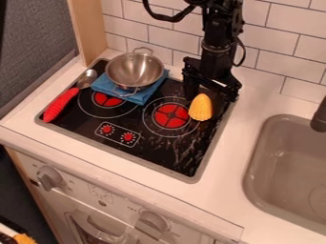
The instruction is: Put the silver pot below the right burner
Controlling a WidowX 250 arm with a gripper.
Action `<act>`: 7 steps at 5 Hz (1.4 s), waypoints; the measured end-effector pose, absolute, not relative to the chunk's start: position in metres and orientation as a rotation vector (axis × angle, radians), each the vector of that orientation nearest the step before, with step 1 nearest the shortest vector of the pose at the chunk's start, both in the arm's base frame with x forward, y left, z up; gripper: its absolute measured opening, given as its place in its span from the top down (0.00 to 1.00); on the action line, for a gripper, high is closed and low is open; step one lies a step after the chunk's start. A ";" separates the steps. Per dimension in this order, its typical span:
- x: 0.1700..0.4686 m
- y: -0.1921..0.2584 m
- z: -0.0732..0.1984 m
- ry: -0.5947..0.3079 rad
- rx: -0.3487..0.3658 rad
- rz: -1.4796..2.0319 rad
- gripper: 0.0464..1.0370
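Note:
The black gripper (212,95) hangs low over the back right of the stove, its fingers apart. Close in front of it, a yellow corn cob (200,108) stands at the right edge of the right burner (171,116); whether they touch I cannot tell. Farther left, the silver pot (135,70) rests on a folded blue cloth (131,89) at the back left of the stove, behind the left burner (108,99).
A spoon with a red handle (61,105) lies along the stove's left side. Two red knobs (117,133) mark the stove's front. The grey sink (280,171) is at the right, with a dark faucet (319,116); a tiled wall (293,28) stands behind.

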State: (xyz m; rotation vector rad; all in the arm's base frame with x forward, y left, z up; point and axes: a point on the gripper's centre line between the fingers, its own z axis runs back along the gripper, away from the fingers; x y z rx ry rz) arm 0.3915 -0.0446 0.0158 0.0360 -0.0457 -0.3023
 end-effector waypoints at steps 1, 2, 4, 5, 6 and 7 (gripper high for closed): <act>0.389 -0.045 0.008 -0.023 0.030 -0.299 0.04; 0.388 -0.046 0.011 -0.014 0.008 -0.304 0.04; 0.398 -0.042 0.060 -0.129 -0.017 -0.302 0.04; 0.401 -0.029 0.079 -0.176 -0.018 -0.288 0.04; 0.400 -0.013 0.084 -0.183 0.013 -0.260 0.04; 0.393 0.015 0.078 -0.153 0.054 -0.204 0.04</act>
